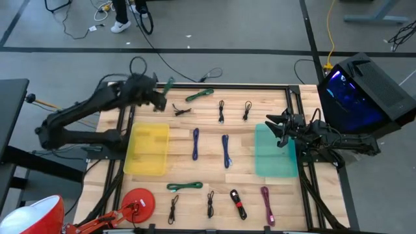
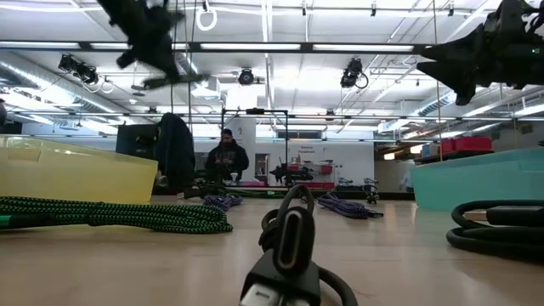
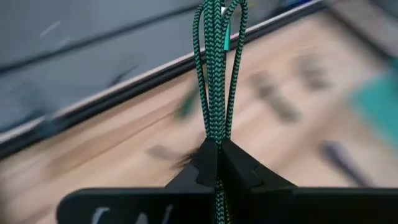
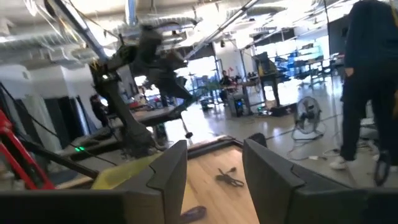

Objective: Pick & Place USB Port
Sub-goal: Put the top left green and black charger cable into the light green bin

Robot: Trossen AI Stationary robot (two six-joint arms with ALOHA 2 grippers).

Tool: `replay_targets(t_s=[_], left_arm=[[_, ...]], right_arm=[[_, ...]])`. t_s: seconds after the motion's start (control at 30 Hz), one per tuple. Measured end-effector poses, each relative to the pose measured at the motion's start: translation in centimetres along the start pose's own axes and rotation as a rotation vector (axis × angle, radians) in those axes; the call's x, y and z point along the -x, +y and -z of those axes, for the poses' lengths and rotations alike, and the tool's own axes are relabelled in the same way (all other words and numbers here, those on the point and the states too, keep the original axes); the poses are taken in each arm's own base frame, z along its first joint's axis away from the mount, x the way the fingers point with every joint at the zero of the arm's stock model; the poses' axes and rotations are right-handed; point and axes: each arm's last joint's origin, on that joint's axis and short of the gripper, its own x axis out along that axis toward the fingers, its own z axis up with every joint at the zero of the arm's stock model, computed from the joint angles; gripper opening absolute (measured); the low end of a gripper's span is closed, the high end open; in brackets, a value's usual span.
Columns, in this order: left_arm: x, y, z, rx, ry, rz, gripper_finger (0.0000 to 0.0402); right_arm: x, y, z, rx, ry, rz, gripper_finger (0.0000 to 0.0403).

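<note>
A green braided cable is clamped in the left hand, lifted above the tabletop in the upper left of the high view, just above the yellow bin. The right hand hovers over the teal bin at the right, its fingers apart and holding nothing.

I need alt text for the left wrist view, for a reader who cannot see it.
The left gripper is shut on a green-and-black braided cable, whose loop rises from the dark fingers. Behind it lies a blurred light wooden table.
</note>
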Motion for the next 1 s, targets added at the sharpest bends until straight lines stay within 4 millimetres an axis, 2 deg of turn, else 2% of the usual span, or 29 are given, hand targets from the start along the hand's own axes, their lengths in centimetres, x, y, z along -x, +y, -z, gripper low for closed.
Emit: replay_targets(t_s=[0.1, 0.2, 0.4, 0.53, 0.7, 0.87, 1.0], left_arm=[[1.6, -2.9, 1.0, -0.050, -0.137, 0.195, 0.0006], [1.7, -5.7, 2.5, -0.103, -0.264, 0.313, 0.0006], [-0.1, -10.7, 4.6, -0.154, -0.441, 0.449, 0.0006], [-1.7, -13.3, 5.5, -0.181, -0.480, 0.499, 0.0006], [-3.5, -15.2, 6.4, -0.201, -0.513, 0.540, 0.0006], [-3.9, -15.7, 6.6, -0.226, -0.547, 0.548, 0.0006], [-3.4, -16.0, 6.7, -0.244, -0.563, 0.570, 0.0006]], right_arm=[[-0.2, 0.3, -0.4, -0.049, -0.029, -0.075, 0.0159], [-0.7, 0.6, -0.7, -0.080, -0.058, -0.110, 0.0159], [-2.6, 1.3, -1.2, -0.100, -0.067, -0.139, 0.0159], [-5.6, 2.4, -2.3, -0.056, 0.015, -0.169, 0.0159], [-10.4, 3.9, -2.6, 0.039, 0.109, -0.189, 0.0159], [-14.6, 5.3, -2.2, 0.056, 0.115, -0.286, 0.0159], [-17.0, 6.0, -1.8, 0.057, 0.103, -0.318, 0.0159]])
